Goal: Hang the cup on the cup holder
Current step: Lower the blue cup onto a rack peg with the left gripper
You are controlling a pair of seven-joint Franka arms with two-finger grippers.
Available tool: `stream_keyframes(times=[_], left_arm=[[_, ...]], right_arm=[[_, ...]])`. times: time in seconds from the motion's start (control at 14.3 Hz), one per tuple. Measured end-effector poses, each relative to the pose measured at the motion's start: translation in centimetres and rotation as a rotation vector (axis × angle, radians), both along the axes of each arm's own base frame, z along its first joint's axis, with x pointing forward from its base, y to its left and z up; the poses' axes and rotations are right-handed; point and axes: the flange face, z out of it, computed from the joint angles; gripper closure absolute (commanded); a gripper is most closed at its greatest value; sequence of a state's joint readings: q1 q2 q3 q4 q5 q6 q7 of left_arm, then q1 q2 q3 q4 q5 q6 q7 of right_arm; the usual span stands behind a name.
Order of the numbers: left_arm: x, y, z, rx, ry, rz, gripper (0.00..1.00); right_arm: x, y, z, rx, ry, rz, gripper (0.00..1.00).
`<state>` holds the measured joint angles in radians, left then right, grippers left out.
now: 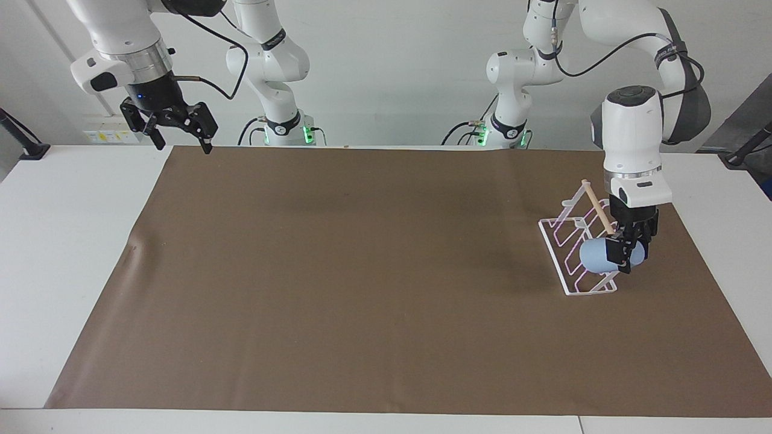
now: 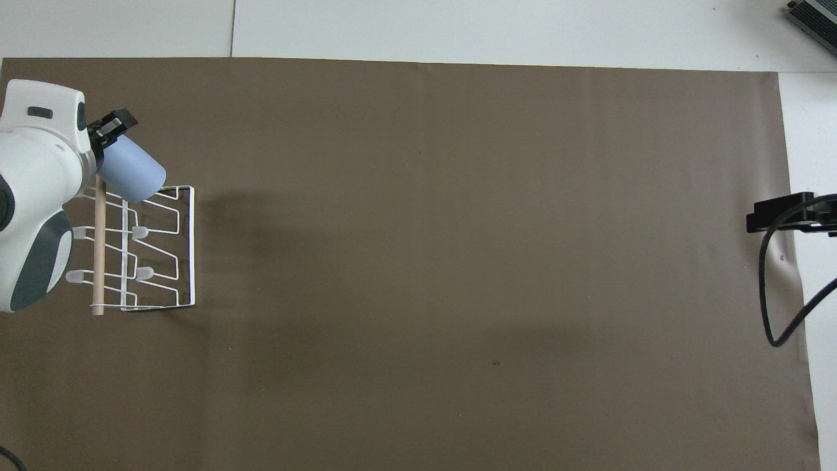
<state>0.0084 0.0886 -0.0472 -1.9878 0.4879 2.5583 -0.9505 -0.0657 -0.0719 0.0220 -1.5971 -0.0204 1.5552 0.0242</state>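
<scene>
The light-blue cup [image 1: 596,256] is tipped on its side, its base pointing away from the gripper. It hangs over the end of the white wire cup holder [image 1: 553,256] that lies farther from the robots. My left gripper [image 1: 624,256] is shut on the cup's rim end, pointing down beside the wooden dowel [image 1: 597,208]. In the overhead view the cup [image 2: 133,173] covers the last prongs of the holder [image 2: 192,248], with the left gripper [image 2: 108,140] over it. My right gripper [image 1: 183,144] is open and empty, raised over the mat's corner near the robots; it also shows in the overhead view [image 2: 778,219].
A brown mat [image 1: 362,271] covers most of the white table [image 1: 66,241]. The cup holder stands on the mat toward the left arm's end. The right arm's black cable [image 2: 775,307] hangs over the mat's edge.
</scene>
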Motion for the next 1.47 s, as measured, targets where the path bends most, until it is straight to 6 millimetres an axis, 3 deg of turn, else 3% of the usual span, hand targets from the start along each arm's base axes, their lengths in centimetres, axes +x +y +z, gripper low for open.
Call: stream_keyframes(times=[0.07, 0.21, 0.28, 0.56, 0.7, 1.19, 1.47], left_arm=[[0.0, 0.0, 0.0, 0.0, 0.0, 0.0, 0.84], [0.0, 0.0, 0.0, 0.001, 0.0, -0.001, 0.68], [0.0, 0.0, 0.0, 0.001, 0.001, -0.001, 0.53], [0.0, 0.0, 0.0, 0.001, 0.001, -0.001, 0.07], [0.0, 0.1, 0.1, 0.001, -0.001, 0.0, 0.0], [0.1, 0.3, 0.9, 0.006, -0.003, 0.009, 0.0], [0.2, 0.9, 1.6, 0.028, 0.039, 0.041, 0.08]], right_arm=[[0.0, 0.0, 0.0, 0.0, 0.0, 0.0, 0.0], [0.0, 0.0, 0.0, 0.0, 0.0, 0.0, 0.0], [0.0, 0.0, 0.0, 0.0, 0.001, 0.0, 0.0], [-0.1, 0.0, -0.9, 0.001, 0.025, 0.0, 0.0], [-0.1, 0.0, -1.4, 0.002, 0.034, -0.001, 0.0], [0.0, 1.1, -1.0, 0.043, 0.011, 0.013, 0.0], [-0.2, 0.9, -1.0, 0.007, 0.024, 0.015, 0.0]])
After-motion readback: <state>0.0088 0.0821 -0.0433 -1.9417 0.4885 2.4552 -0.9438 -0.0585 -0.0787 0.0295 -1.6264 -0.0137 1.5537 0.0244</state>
